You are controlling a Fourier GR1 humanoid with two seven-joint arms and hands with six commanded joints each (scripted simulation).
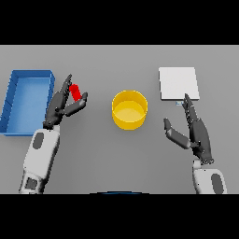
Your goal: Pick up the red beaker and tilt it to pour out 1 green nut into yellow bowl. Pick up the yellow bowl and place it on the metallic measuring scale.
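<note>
The red beaker stands left of centre on the grey table, partly hidden by my left hand. That hand is open, its fingers on the beaker's left and its thumb on the right, not closed round it. No green nut shows. The yellow bowl sits in the middle of the table, its inside looking bare. At the back right lies the pale square measuring scale. My right hand is open just in front of the scale, right of the bowl, holding nothing.
A blue rectangular bin stands at the far left, close beside my left forearm and the beaker.
</note>
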